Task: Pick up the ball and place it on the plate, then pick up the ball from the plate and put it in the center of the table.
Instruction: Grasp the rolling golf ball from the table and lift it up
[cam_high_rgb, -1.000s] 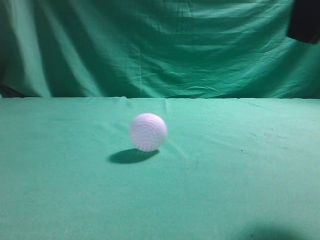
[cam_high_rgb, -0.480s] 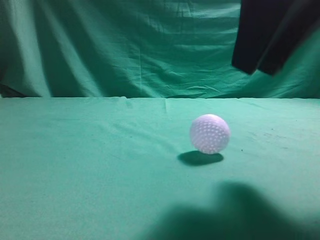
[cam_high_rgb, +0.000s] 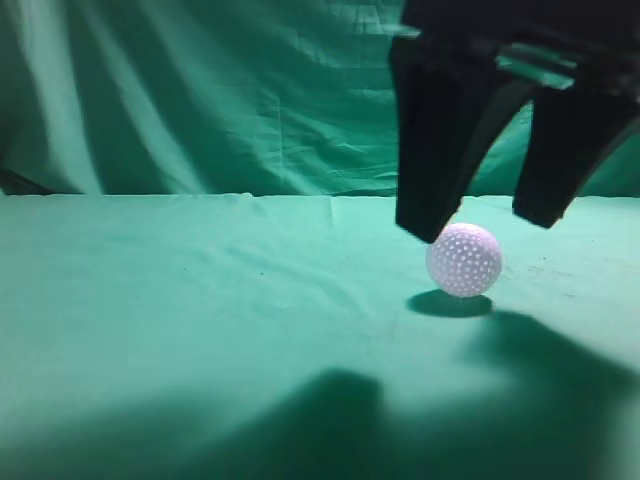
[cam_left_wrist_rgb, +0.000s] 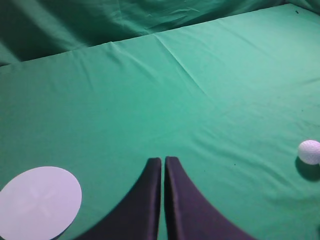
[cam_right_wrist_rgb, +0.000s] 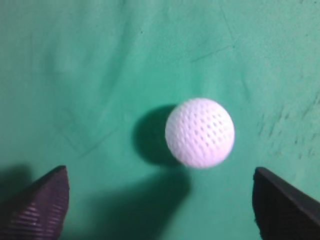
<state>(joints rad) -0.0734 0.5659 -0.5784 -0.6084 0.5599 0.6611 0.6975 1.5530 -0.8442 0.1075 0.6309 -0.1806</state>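
The right gripper hangs with its two black fingers spread wide apart, wider than the golf ball that sits on the cloth just below and between their tips. In the right wrist view the ball lies ahead of the gap and roughly centred between the ribbed fingertips, touching neither.

This is a sharp change from a second ago. Then the ball rested near the middle of the exterior view and only a dark corner of the arm showed at the upper right. Half a second ago the ball was already further right and the gripper was partway down. Now the ball is further right again and the gripper straddles it from above. The ball appears to have been rolling, so the grasp is probably about to begin and the first pick-up is not yet done; if the ball has not settled, closing could knock it away.

The left gripper has its fingers pressed together with only a thin seam between, holding nothing. The ball lies well off to its right, and the round white plate just to its left on the green table.

No brand, label or writing can be read on anything.
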